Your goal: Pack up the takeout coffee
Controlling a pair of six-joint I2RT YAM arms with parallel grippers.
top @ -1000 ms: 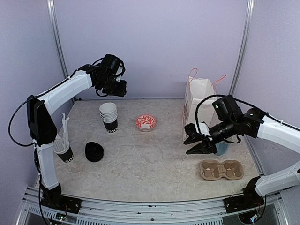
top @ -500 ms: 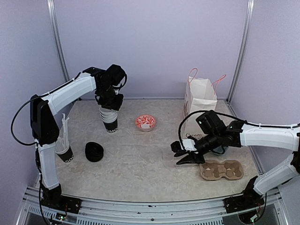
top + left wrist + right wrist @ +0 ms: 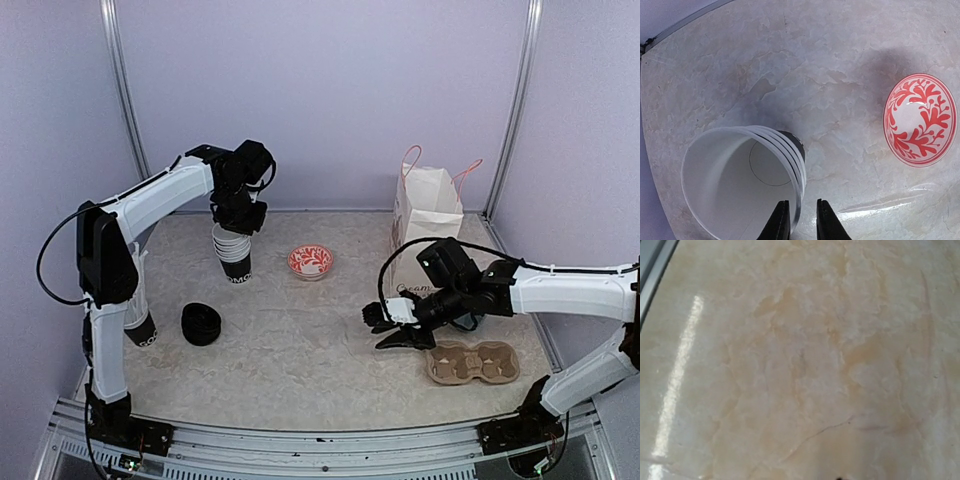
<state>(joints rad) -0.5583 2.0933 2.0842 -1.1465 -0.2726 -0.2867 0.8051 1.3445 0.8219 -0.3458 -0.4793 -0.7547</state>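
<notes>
Cups (image 3: 232, 254): nested stack, no lids, back left of table (image 3: 300, 350). Left gripper (image 3: 799, 222): fingers straddle the top rim, nearly together; pinched or not, unclear. Right gripper (image 3: 392, 330): spread, empty, near carrier tray (image 3: 473, 362). Step: separating one cup. Next: firm pinch, straight lift.
</notes>
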